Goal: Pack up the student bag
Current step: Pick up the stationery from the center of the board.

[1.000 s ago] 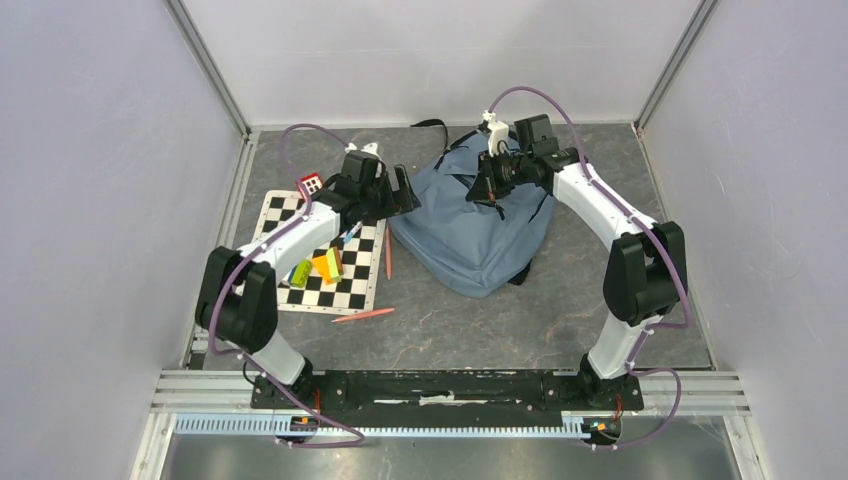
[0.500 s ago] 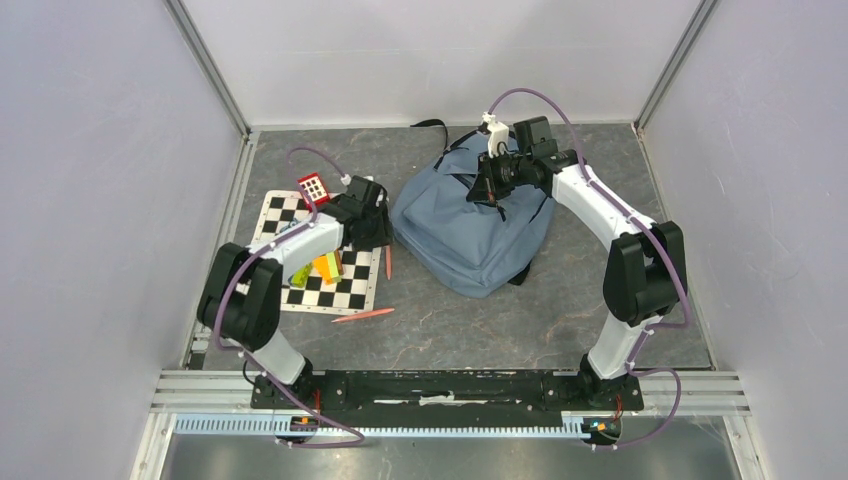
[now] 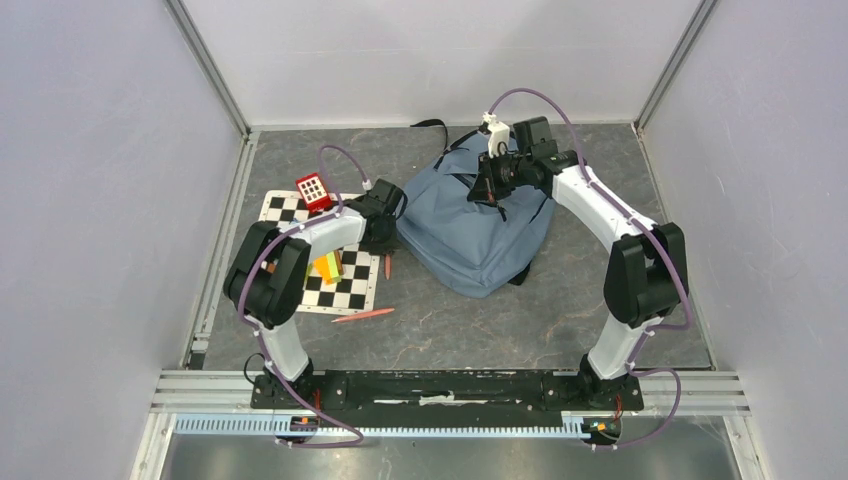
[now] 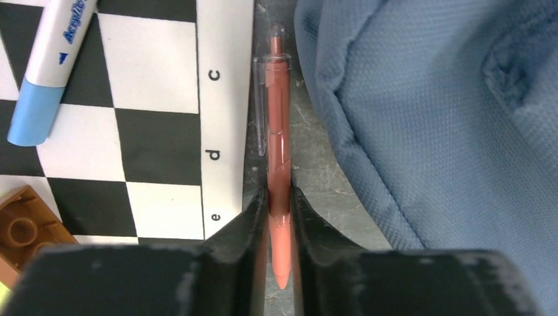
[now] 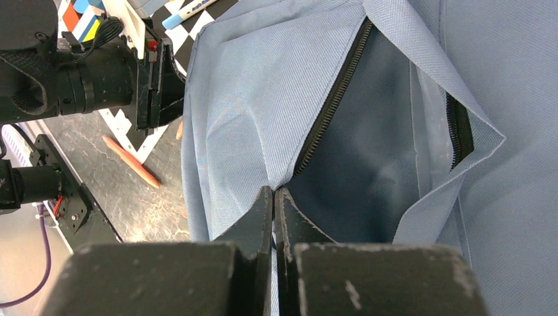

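A: While the student bag lies on the table, is anything in it yet?

B: I see nothing inside. The right gripper is pinched shut on the cloth by the zipper. Past its tips the bag gapes open and looks bare, but the deep part is dark.

A: And the left gripper?

B: Its 2 fingers are squeezed on a red-brown pen. The bag is just to its right and a checked board just to its left. I can't tell if the pen is off the table.

A: So what is done?

B: I think the bag is open and 1 pen is grabbed.

A: What is left?

B: Lots. The blue marker further left on the board, the blocks, a red thing with white buttons, and 1 more pen on the table, nearer the arm bases than the left gripper, all wait outside.
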